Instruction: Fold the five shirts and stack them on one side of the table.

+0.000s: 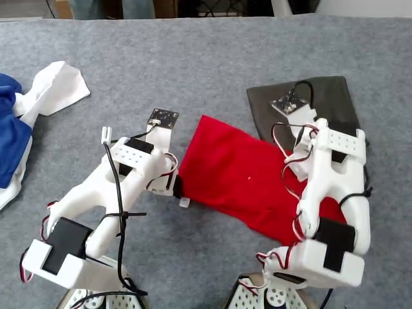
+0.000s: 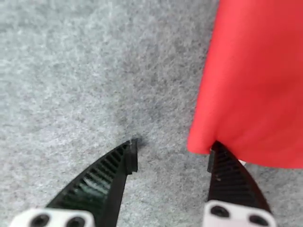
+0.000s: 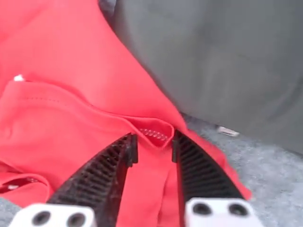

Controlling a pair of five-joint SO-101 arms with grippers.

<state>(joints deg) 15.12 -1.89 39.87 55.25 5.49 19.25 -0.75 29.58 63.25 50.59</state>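
Observation:
A red shirt (image 1: pixel 243 180) lies partly folded mid-table. In the left wrist view its corner (image 2: pixel 208 142) rests against one fingertip (image 2: pixel 221 161) of my left gripper (image 2: pixel 173 153), which is open and low over the grey felt at the shirt's left edge (image 1: pixel 177 187). My right gripper (image 3: pixel 152 144) is part open at a raised fold of the red shirt (image 3: pixel 154 133) near its right side; in the high view the arm (image 1: pixel 328 187) hides most of that gripper. A folded dark grey shirt (image 1: pixel 322 103) lies just behind the red one.
A white shirt (image 1: pixel 55 87) and a blue shirt (image 1: pixel 9 135) lie crumpled at the table's left edge. Grey felt (image 1: pixel 193 64) covers the table. The arm bases (image 1: pixel 257 293) stand at the front edge.

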